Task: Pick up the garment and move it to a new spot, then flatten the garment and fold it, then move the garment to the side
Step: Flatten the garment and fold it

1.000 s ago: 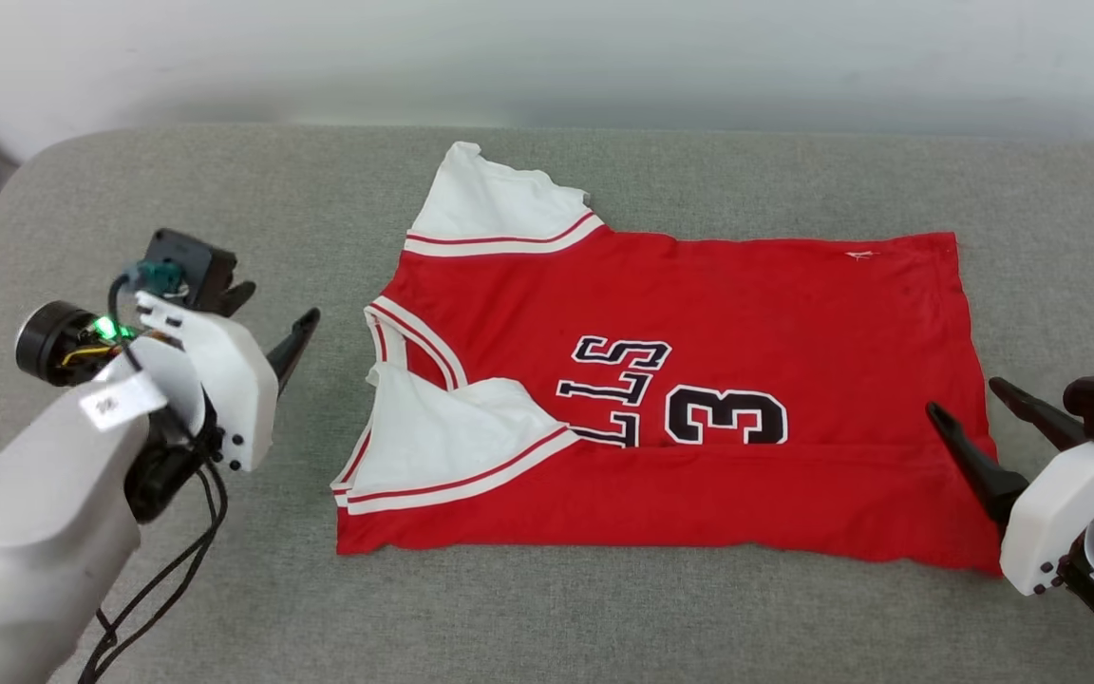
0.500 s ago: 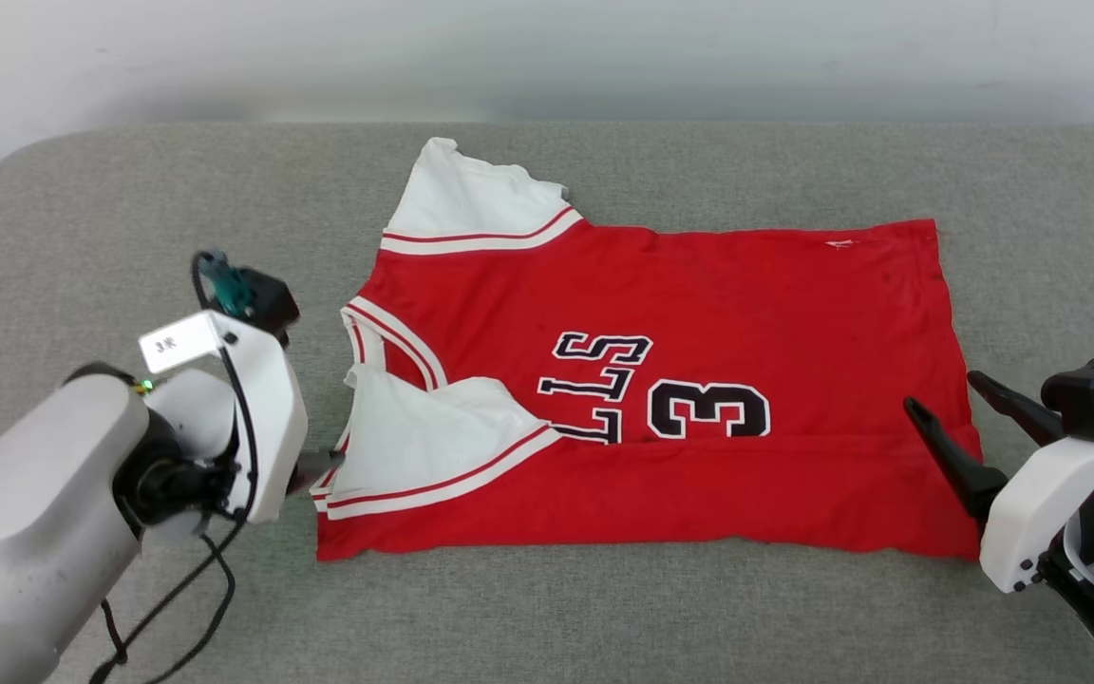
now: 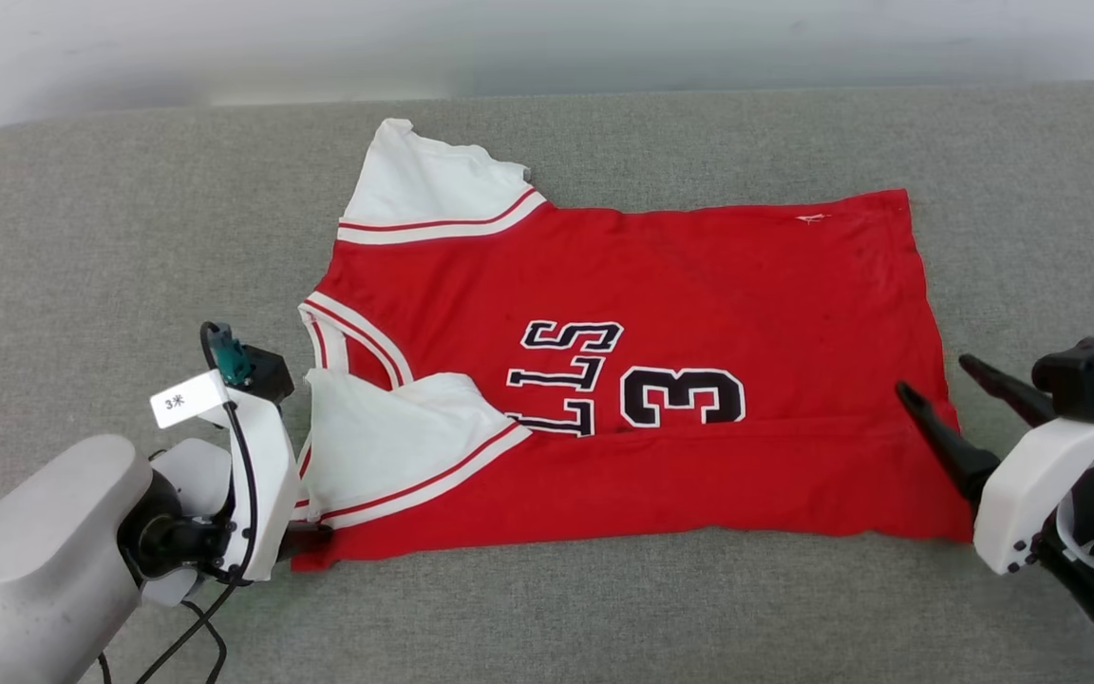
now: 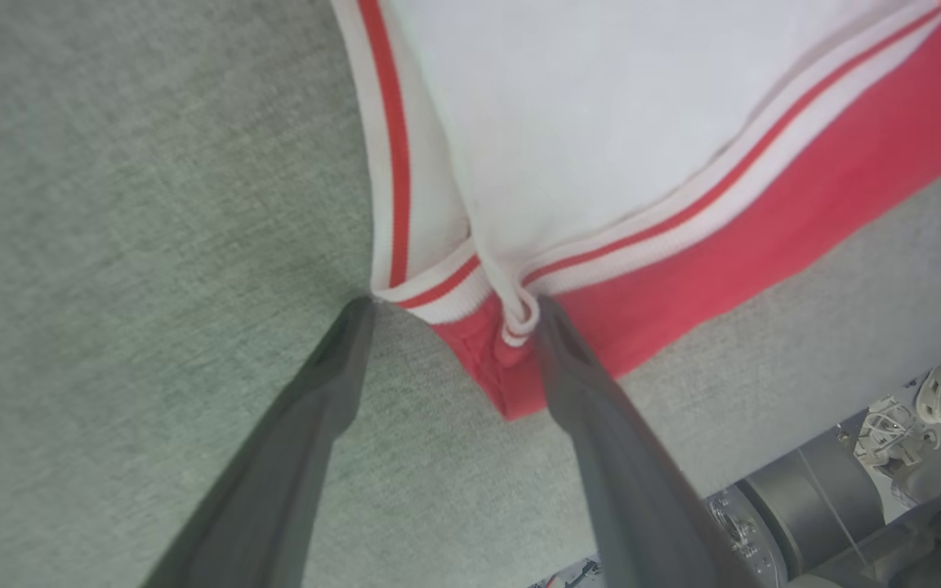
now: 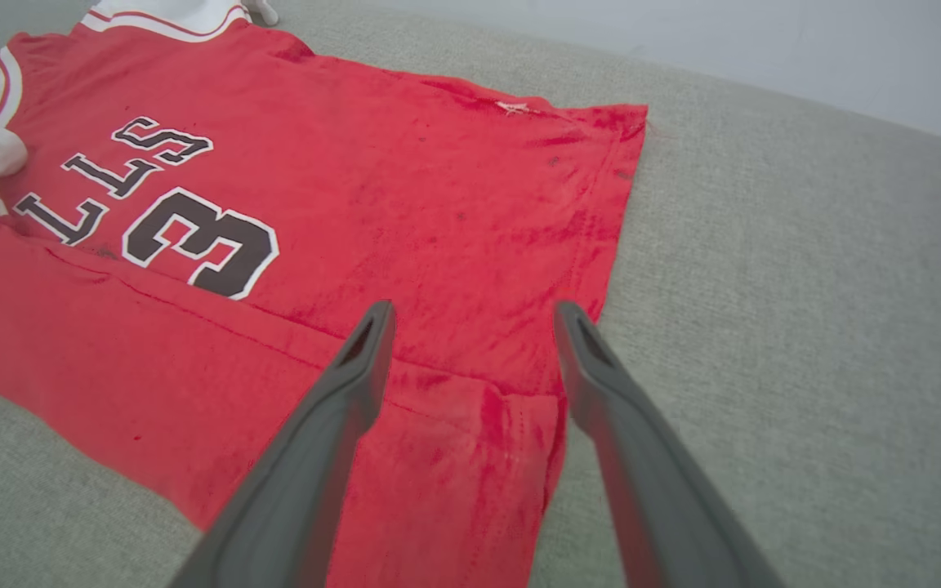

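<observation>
The garment [image 3: 661,275], a red jersey with white sleeves, lies flat on the grey cushion [image 3: 82,237], neck to the left and hem to the right. Its near long edge is folded up over the black lettering. My left gripper [image 3: 314,537] is low at the garment's near left corner. In the left wrist view the left gripper [image 4: 454,306] is open, with the striped trim and red corner of the garment [image 4: 601,122] lying between the fingers. My right gripper [image 3: 932,377] is open above the hem. In the right wrist view the right gripper [image 5: 474,309] hovers over the garment [image 5: 438,163] at the folded corner.
A pale wall [image 3: 547,38] runs behind the cushion. The cushion's front edge is close to both arms, and grey machine parts [image 4: 830,506] show past it. Bare cushion [image 5: 805,286] stretches right of the hem. A black cable [image 3: 243,475] hangs on the left wrist.
The camera has shifted. My left gripper has turned and come down from beside the neckline to the garment's near left corner. The right gripper stays open at the hem.
</observation>
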`<state>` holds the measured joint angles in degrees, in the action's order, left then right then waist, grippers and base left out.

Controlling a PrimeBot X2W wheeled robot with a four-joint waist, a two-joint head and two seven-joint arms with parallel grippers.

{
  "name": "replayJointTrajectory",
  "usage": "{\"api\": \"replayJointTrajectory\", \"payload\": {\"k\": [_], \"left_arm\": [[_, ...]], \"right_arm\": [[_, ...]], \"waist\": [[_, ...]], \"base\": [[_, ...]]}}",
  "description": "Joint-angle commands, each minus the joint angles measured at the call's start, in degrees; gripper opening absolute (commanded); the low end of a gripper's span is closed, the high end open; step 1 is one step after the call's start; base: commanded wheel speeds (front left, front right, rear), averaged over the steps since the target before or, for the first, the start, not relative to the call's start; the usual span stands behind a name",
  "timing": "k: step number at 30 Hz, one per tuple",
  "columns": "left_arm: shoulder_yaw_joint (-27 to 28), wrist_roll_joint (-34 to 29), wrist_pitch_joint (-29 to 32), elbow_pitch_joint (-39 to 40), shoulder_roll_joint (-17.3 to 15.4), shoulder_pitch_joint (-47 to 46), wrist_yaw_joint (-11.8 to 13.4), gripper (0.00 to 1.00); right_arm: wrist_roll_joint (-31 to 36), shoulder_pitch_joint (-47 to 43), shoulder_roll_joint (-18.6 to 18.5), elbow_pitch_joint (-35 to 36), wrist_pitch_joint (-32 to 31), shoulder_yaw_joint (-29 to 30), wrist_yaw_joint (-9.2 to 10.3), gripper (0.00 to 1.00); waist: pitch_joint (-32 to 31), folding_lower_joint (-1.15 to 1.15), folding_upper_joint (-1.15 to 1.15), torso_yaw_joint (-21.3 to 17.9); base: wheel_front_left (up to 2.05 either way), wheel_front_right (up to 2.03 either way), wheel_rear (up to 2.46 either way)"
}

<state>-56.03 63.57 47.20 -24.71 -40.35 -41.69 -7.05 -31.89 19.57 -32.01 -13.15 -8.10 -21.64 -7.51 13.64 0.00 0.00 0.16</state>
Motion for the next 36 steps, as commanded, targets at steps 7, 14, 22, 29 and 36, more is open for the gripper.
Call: {"api": "replayJointTrajectory", "payload": {"k": [7,14,22,29,36], "left_arm": [[-2.22,0.01,-1.45,0.93,0.82,1.04,-0.29,0.0],[-2.62,-0.25,-4.55,5.45,-1.77,-0.51,-0.36,0.0],[-3.57,-0.81,-6.2,8.82,-3.0,-2.25,-0.37,0.0],[-4.31,-1.86,-7.08,9.87,-2.01,-4.36,-0.38,0.0],[-5.22,-1.96,-8.03,10.13,-1.49,-5.38,-0.38,0.0]], "right_arm": [[-0.97,4.6,-5.18,1.48,-4.47,-2.81,0.04,1.0],[-8.77,9.42,-15.83,6.88,-26.32,-10.37,0.04,1.0],[-17.07,10.88,-17.59,5.86,-41.95,-12.4,0.03,1.0],[-16.1,9.83,-11.89,-0.18,-41.06,-13.23,0.03,1.0],[-16.73,5.85,-6.66,-4.99,-38.95,-18.29,-0.06,1.0]], "waist": [[-1.87,0.0,0.0,0.66],[-3.6,0.0,0.0,1.54],[-2.08,0.0,0.0,3.0],[1.2,0.0,0.0,4.41],[2.74,0.0,0.0,4.84]], "base": [[0.0,0.0,0.0],[0.0,0.0,0.0],[0.0,0.0,0.0],[0.0,0.0,0.0],[0.0,0.0,0.0]]}}
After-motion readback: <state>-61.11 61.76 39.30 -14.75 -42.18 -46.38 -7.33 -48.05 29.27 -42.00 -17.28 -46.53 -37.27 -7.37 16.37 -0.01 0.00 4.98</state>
